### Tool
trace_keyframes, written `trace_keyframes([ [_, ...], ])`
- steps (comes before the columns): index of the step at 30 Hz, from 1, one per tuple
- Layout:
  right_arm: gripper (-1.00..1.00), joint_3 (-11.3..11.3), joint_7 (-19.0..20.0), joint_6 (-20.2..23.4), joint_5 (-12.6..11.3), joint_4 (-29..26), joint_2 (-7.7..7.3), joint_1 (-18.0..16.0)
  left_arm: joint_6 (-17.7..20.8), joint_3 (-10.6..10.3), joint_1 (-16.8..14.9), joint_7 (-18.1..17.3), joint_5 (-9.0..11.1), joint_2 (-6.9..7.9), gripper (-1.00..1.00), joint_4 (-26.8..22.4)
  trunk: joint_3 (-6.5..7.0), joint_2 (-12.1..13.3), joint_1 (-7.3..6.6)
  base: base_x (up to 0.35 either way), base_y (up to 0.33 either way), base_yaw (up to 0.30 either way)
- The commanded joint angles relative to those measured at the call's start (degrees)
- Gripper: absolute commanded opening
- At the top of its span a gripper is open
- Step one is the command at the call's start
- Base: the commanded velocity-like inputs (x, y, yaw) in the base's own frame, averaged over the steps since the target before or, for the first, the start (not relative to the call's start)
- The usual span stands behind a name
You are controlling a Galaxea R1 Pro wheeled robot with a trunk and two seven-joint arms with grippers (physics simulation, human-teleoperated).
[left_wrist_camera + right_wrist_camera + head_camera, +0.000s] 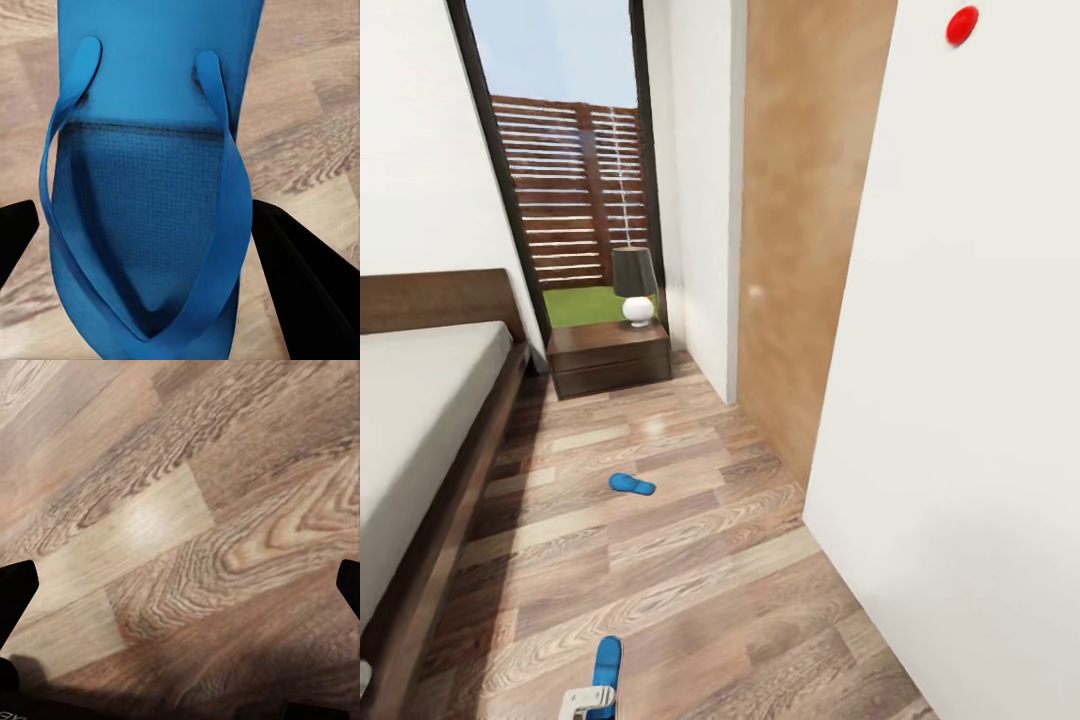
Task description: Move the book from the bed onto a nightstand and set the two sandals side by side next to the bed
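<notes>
One bright blue sandal (632,485) lies on the wood floor between the bed (420,420) and the right-hand wall. The other sandal (607,662) sticks out of my left gripper (588,702) at the bottom edge of the head view. In the left wrist view this sandal (150,150) spans the gap, strap side up, and the black fingers (300,277) press on its edges; the left gripper (146,217) is shut on it. My right gripper (187,574) is open over bare floor. The nightstand (608,358) stands beside the bed's head. The book is out of view.
A lamp (635,285) with a dark shade sits on the nightstand, in front of a tall dark-framed window (565,160). A white wall (960,400) and a brown wood panel (800,250) close in the right side. The floor strip between them and the bed is narrow.
</notes>
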Motion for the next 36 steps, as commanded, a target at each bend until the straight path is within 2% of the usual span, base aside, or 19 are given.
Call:
trace_keyframes([
  [1,1.00,-0.19,0.32,0.41,-0.49,-0.02,0.01,-0.01,-0.14,0.34,-0.06,-0.25,-0.13,0.00,-1.00,0.09,-0.05,-0.02,0.00,0.178,0.000,0.292],
  [13,1.00,-0.19,0.32,0.41,-0.49,-0.02,0.01,-0.01,-0.14,0.32,-0.06,-0.25,-0.13,0.00,-1.00,0.09,-0.05,-0.02,0.00,0.229,0.000,0.291],
  [36,1.00,-0.19,0.32,0.41,-0.49,-0.02,0.01,-0.01,-0.14,0.31,-0.06,-0.25,-0.13,0.00,-1.00,0.09,-0.05,-0.02,0.00,0.008,0.000,0.291],
])
